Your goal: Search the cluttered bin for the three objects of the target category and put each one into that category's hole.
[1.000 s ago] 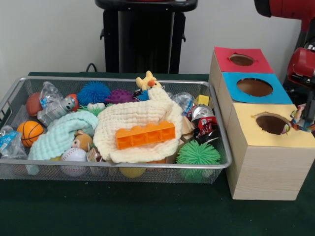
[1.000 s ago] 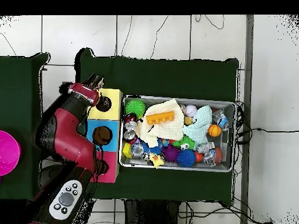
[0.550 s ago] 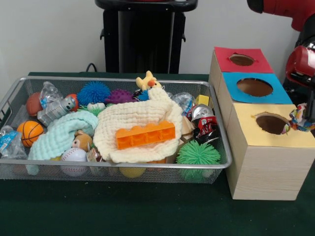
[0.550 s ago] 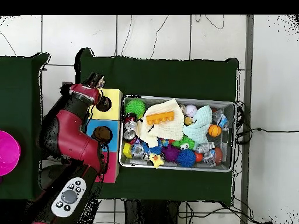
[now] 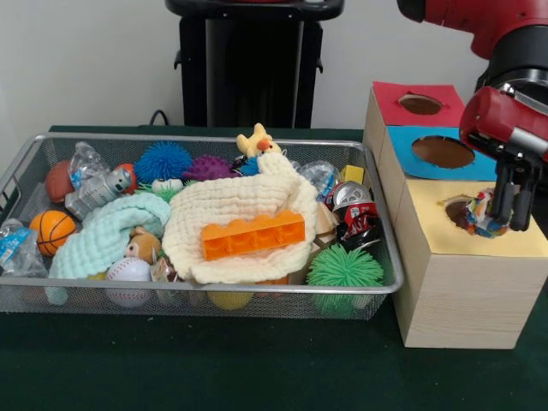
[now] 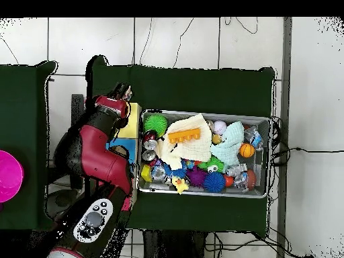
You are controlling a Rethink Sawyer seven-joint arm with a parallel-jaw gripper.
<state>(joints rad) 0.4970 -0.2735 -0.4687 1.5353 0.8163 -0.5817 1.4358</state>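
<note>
One small multicoloured object is pinched between the dark fingers of the gripper, which are closed down on it with only the object's width between them. I cannot make out what the object is beyond its crumpled, mixed colours. In the front view it looks in line with the hole in the yellow-topped box, at the hole's 3 o'clock edge, partly covering the opening; but it is held out past the box's near edge. The red arm comes down from the 1 o'clock corner of that view.

Three boxes stand in a row: beyond the yellow one, toward 12 o'clock, is the blue-topped box, then the red-topped box, each with its own round hole.

At the boxes' 9 o'clock, just beside them, sits the wire-mesh bin, still full. An orange toy brick lies on a cream cloth at its middle. A green spiky ball is at the bin's 4 o'clock corner, with a crushed red can just toward 12 o'clock from it. A small basketball sits at 9 o'clock and a yellow plush duck at 12 o'clock.

From overhead, the arm covers most of the boxes, its gripper end past the yellow top's 12 o'clock edge.
</note>
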